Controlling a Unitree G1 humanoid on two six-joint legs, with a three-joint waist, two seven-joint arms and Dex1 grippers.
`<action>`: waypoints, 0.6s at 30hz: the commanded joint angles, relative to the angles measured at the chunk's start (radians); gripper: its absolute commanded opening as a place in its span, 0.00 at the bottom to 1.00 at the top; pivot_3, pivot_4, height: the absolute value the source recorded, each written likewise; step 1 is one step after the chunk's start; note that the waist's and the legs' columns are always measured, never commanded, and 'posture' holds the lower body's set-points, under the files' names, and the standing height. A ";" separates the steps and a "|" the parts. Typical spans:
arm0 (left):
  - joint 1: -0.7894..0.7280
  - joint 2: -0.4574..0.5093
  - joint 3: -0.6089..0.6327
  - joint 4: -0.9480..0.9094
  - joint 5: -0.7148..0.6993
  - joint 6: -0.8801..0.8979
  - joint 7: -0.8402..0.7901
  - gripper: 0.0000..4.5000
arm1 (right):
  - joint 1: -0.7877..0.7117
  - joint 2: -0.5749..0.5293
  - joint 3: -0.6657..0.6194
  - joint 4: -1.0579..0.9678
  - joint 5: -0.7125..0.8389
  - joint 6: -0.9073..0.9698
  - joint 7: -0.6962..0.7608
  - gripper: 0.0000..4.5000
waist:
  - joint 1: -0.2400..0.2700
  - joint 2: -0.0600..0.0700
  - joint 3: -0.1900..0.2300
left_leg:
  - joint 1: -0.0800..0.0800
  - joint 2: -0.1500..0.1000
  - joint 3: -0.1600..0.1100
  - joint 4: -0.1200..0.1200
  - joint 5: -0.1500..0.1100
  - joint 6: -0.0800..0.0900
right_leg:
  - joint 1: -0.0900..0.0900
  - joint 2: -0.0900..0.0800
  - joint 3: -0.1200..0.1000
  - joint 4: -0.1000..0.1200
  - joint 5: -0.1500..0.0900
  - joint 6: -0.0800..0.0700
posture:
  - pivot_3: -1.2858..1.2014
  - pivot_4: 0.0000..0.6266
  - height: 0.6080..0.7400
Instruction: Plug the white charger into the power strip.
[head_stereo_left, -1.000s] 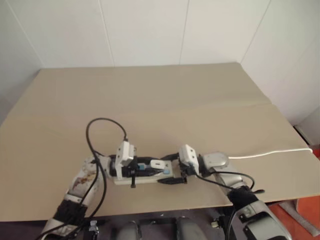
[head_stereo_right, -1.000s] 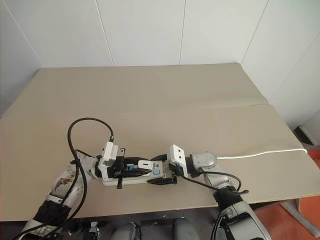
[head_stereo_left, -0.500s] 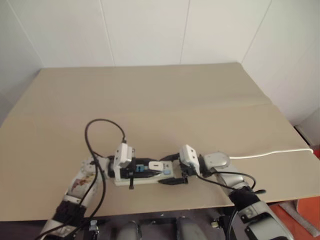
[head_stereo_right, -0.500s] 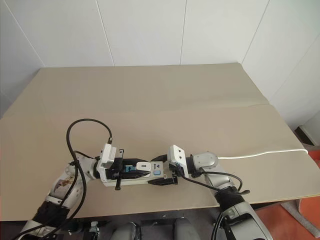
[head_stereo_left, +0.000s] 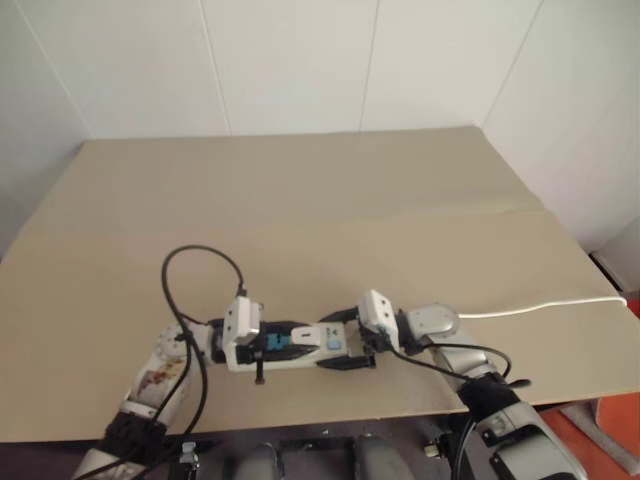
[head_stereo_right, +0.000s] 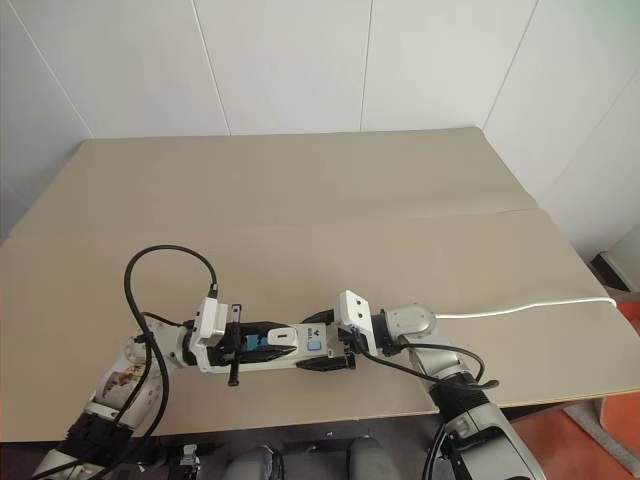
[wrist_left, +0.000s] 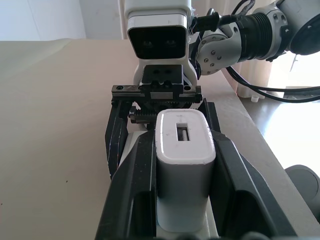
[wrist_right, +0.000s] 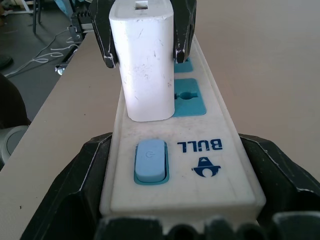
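- In the right wrist view, the white charger (wrist_right: 145, 65) is seen standing upright on the power strip (wrist_right: 180, 165), beside a blue switch (wrist_right: 150, 161).
- From the head views, the charger is plainly seen between the fingertips of the left gripper (wrist_left: 182, 165), which is clamped on it.
- The strip's switch end is held between the right gripper's (wrist_right: 175, 200) widely spread fingers, near the table's (head_stereo_left: 300, 200) front edge.
- A white cable (head_stereo_left: 545, 304) is trailed rightward.

beige table (head_stereo_left: 300, 190), white panelled wall (head_stereo_left: 300, 60)
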 joint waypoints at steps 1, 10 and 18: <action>0.038 0.072 0.007 0.127 0.110 0.035 0.017 0.23 | 0.000 -0.059 -0.042 0.016 -0.006 0.008 0.011 0.77 | 0.001 0.000 0.000 | 0.000 0.000 0.000 0.000 0.000 0.000 | 0.000 0.000 0.000 0.000 0.000 0.000 | 0.52 0.24 1.00; -0.011 0.108 -0.032 0.100 0.114 0.097 0.005 0.39 | -0.002 -0.056 -0.039 0.020 -0.008 0.005 0.007 0.77 | 0.003 0.001 -0.001 | 0.001 -0.001 0.001 0.000 0.000 0.000 | 0.001 0.000 0.000 0.000 0.000 0.000 | 0.52 0.24 1.00; -0.042 0.117 0.028 0.045 0.074 0.112 -0.011 0.92 | -0.017 -0.042 -0.029 0.036 -0.015 -0.001 -0.005 0.77 | 0.021 0.007 -0.005 | 0.002 -0.001 0.004 0.000 0.000 0.000 | 0.002 0.000 0.000 0.000 0.000 0.001 | 0.52 0.24 1.00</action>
